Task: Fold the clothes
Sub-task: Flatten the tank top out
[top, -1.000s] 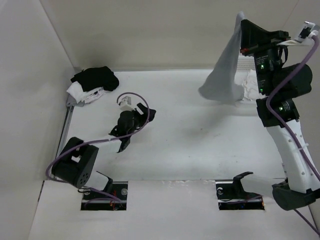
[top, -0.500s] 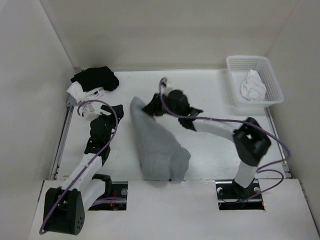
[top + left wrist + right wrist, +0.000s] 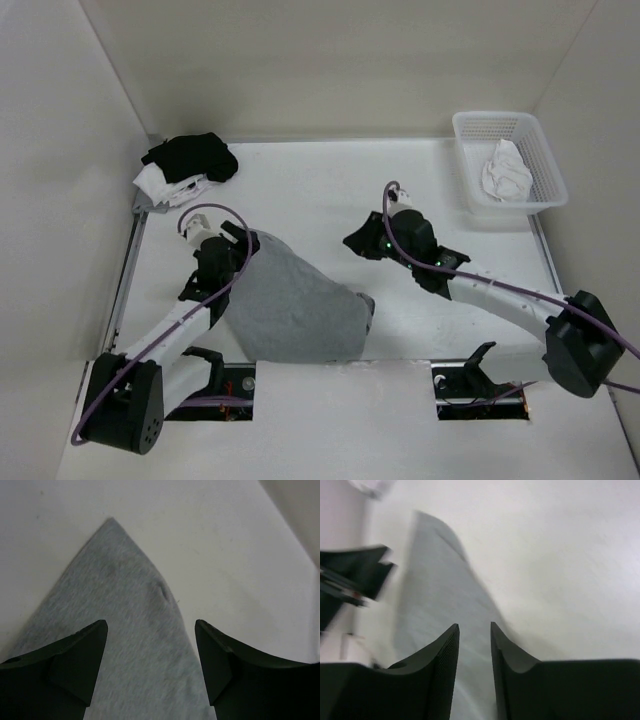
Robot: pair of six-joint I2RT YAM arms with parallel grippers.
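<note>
Heather-grey sleeveless knit tank top (image 3: pixel 290 315) lies spread but rumpled in the lower left-centre of the overhead view. It rests on the white surface (image 3: pixel 330 190), and its lower hem reaches the near edge. It looks light, soft and limp, so I expect it to sag, stretch and bunch rather than keep a crease, and one layer may slide off the other. The left claw (image 3: pixel 151 625) is spread wide over the cloth's pointed upper corner and pinches nothing. Whether it touches the knit I cannot tell. The right claw (image 3: pixel 474 626) is in mid-frame, apart from the garment, with a narrow gap between its fingers and nothing in them. The best holds are probably corners and hems, namely that pointed corner and the wrinkled right edge.
</note>
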